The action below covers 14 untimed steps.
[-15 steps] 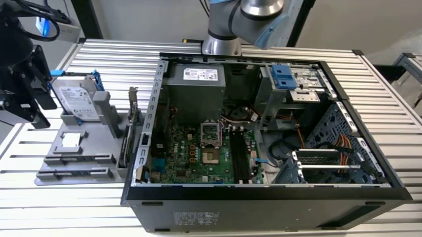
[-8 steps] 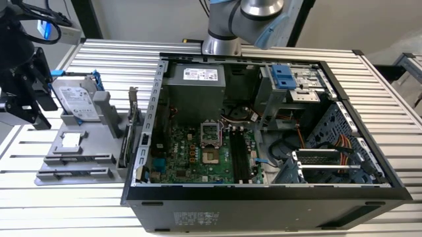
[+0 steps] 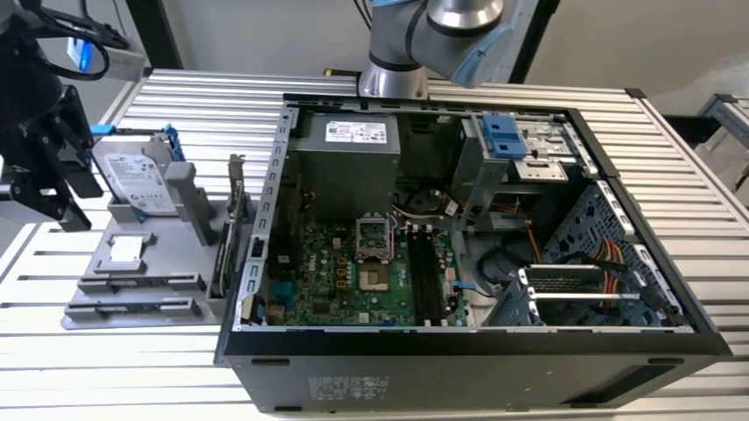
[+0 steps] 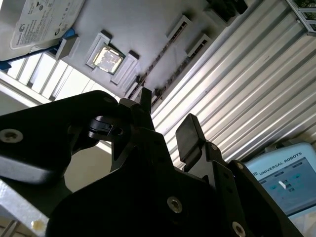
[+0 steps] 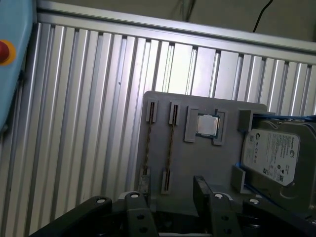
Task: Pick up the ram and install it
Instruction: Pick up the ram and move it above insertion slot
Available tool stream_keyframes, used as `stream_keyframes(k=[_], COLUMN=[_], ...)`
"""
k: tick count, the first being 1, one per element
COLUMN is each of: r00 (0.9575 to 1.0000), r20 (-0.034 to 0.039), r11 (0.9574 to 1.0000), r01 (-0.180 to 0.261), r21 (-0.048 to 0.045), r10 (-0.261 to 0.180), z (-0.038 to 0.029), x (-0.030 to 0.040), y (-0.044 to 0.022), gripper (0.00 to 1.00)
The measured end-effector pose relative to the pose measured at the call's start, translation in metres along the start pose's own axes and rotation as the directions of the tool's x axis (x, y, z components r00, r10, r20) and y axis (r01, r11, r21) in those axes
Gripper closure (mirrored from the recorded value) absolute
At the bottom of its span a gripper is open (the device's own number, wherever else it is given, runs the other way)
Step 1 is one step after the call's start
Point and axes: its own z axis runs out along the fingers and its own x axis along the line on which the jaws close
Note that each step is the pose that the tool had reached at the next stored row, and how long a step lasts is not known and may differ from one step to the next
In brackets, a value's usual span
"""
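Observation:
Two thin dark ram sticks [image 5: 148,143] [image 5: 169,148] stand on edge in slots of the grey holder tray [image 5: 197,163]. In the second wrist view one ram stick [image 4: 160,61] shows as a thin line. In the exterior view the ram [image 3: 131,282] lies at the front of the tray [image 3: 88,311], at the exterior view's left of the open computer case [image 3: 468,346]. My gripper [image 5: 168,195] [image 4: 168,123] hovers above the tray, apart from the ram, open with nothing between its fingers. It also appears as the black gripper [image 3: 59,184] at the exterior view's far left.
On the tray also sit a silver hard drive with a blue bracket [image 3: 135,180] [image 5: 271,155] and a square chip [image 5: 207,125]. A card with a metal bracket [image 3: 238,219] stands between tray and case. The green motherboard [image 3: 339,272] lies inside the case. The ribbed metal table [image 3: 117,377] surrounds everything.

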Motion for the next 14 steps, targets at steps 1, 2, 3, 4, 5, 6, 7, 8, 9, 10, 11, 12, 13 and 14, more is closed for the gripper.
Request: stream_keyframes(k=[1,2,3,4,5,6,7,8,9,10,11,12,13,14], r00=[1.0,1.0,1.0,1.0,1.0,1.0,1.0,1.0,1.0,1.0,1.0,1.0,1.0,1.0], r20=[0.0,0.0,0.0001,0.0,0.0001,0.0001,0.0001,0.0001,0.0001,0.0002,0.0001,0.0001,0.0002,0.0002], r11=[1.0,1.0,1.0,1.0,1.0,1.0,1.0,1.0,1.0,1.0,1.0,1.0,1.0,1.0], r01=[0.0,0.0,0.0,0.0,0.0,0.0,0.0,0.0,0.0,0.0,0.0,0.0,0.0,0.0], r21=[-0.0001,-0.0002,-0.0002,-0.0003,-0.0005,-0.0006,-0.0007,-0.0007,-0.0008,-0.0009,-0.0009,-0.001,-0.0011,-0.0011], r10=[0.0,0.0,0.0,0.0,0.0,0.0,0.0,0.0,0.0,0.0,0.0,0.0,0.0,0.0], z=[0.0002,0.0004,0.0006,0.0008,0.0009,0.0011,0.0013,0.0015,0.0017,0.0019,0.002,0.0022,0.0023,0.0025], x=[0.0,0.0,0.0,0.0,0.0,0.0,0.0,0.0,0.0,0.0,0.0001,0.0001,0.0001,0.0001], y=[0.0,0.0,0.0,0.0,0.0,0.0,0.0,0.0,0.0,-0.0001,-0.0002,-0.0001,-0.0001,-0.0002], gripper=[0.0,0.0,0.0,0.0,0.0,0.0,0.0,0.0,0.0,0.0,0.0,0.0,0.0,0.0])
